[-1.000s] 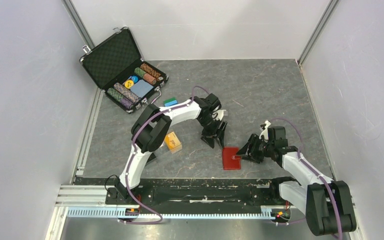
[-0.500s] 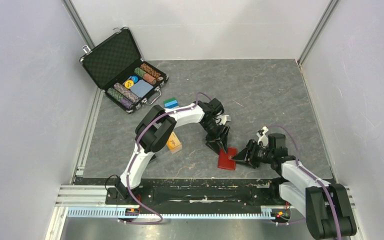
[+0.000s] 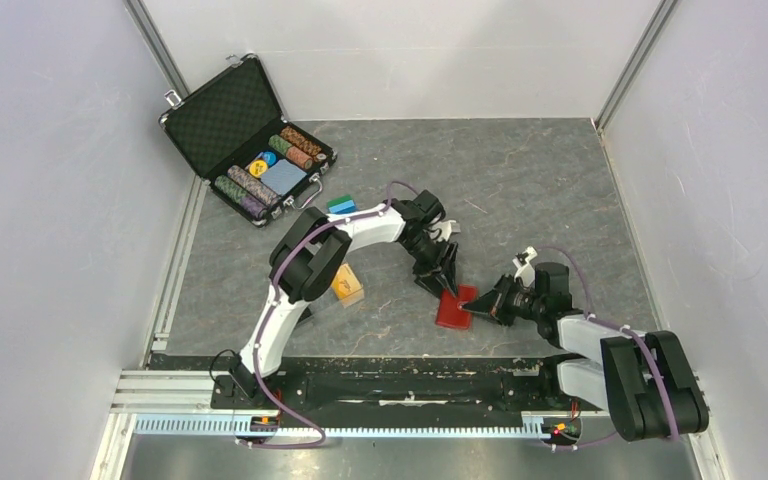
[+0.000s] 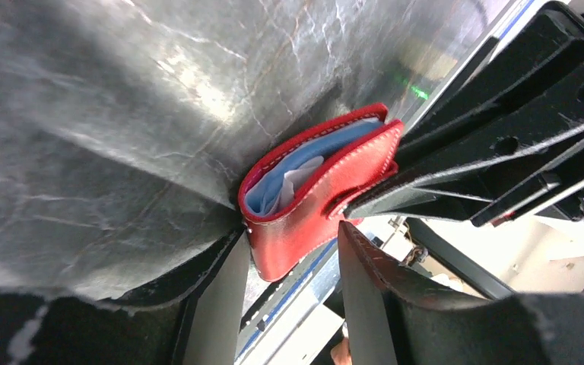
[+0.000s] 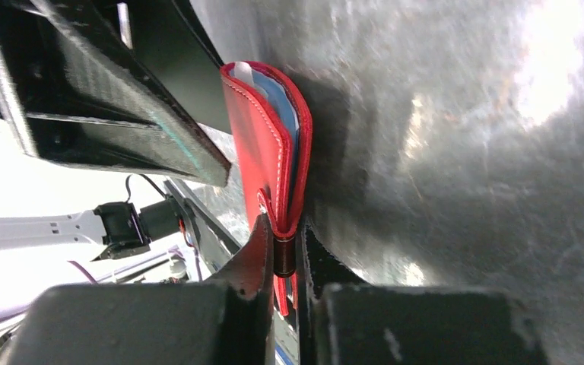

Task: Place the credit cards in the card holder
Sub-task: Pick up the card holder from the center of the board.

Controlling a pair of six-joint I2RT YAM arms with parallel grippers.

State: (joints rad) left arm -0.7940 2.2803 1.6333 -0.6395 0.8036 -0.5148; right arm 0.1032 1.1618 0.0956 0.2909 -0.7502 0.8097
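top external view: the red card holder [image 3: 454,306] is seen low on the grey table [image 3: 540,180], near the front edge, caught between the left gripper [image 3: 444,281] on its far side and the right gripper [image 3: 482,304] on its right side. a small orange-yellow box is left on the table beside the left arm, well apart from the card holder, and an open black chip case [image 3: 222,115] is set in the far left corner. from the left wrist, the card holder is shown slightly agape with a pale blue card [image 4: 298,163] tucked inside; the left jaws are spread, one finger on each side of its lower corner. from the right wrist, the right jaws are shown narrowed onto the card holder's flap by the metal snap.
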